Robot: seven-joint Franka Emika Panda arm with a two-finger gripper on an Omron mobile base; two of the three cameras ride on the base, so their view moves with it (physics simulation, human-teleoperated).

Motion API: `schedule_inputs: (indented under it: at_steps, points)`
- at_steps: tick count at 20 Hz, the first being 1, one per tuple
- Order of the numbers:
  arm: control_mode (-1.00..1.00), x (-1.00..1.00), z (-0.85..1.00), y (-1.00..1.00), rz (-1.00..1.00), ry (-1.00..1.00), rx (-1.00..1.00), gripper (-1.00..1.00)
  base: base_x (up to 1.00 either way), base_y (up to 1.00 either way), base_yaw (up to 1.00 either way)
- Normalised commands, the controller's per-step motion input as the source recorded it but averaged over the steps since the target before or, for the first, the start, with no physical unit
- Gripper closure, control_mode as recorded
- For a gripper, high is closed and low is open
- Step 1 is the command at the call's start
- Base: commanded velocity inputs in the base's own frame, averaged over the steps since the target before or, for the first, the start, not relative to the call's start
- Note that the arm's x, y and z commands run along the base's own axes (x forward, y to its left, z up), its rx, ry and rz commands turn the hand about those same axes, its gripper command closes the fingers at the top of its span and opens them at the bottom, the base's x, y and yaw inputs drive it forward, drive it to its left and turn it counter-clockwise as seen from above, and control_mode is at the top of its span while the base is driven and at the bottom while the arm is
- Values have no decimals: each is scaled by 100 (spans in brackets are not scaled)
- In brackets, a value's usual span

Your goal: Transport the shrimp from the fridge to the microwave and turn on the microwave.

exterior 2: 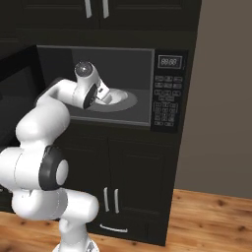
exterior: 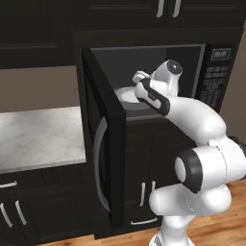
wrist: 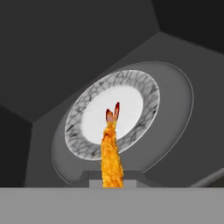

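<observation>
My gripper (exterior: 138,77) reaches into the open microwave (exterior: 215,77) and is shut on the shrimp (wrist: 111,153). The shrimp is an orange breaded piece with a reddish tail, pointing away from the hand. It hangs just above a white plate with a grey marbled rim (wrist: 145,94), which rests on the round turntable (wrist: 177,109). From the right base view, my hand (exterior 2: 105,94) sits over the turntable (exterior 2: 125,102) inside the cavity, left of the keypad (exterior 2: 167,106). The fridge is out of view.
The microwave door (exterior: 103,139) stands swung out to the left, its curved silver handle (exterior: 98,163) facing the base. A marble counter (exterior: 38,134) lies left of it. Dark cabinets (exterior 2: 133,187) sit below, and a beige wall (exterior 2: 221,98) is at the right.
</observation>
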Motion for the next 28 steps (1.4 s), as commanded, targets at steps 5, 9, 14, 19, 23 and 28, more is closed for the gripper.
schedule_inputs:
  at_steps: [5,9,14,19,23,28]
  points:
    - [-100,35,-18,0,0,3,-1,100,0,0,0]
    - [-100,37,-27,0,0,1,-3,100,0,0,0]
    - [-100,35,-22,0,0,0,-2,100,0,0,0]
    - [-100,44,-2,0,0,2,0,100,0,0,0]
    - [-100,41,-1,0,0,3,0,100,0,0,0]
    - [-100,36,-5,0,0,5,0,100,0,0,0]
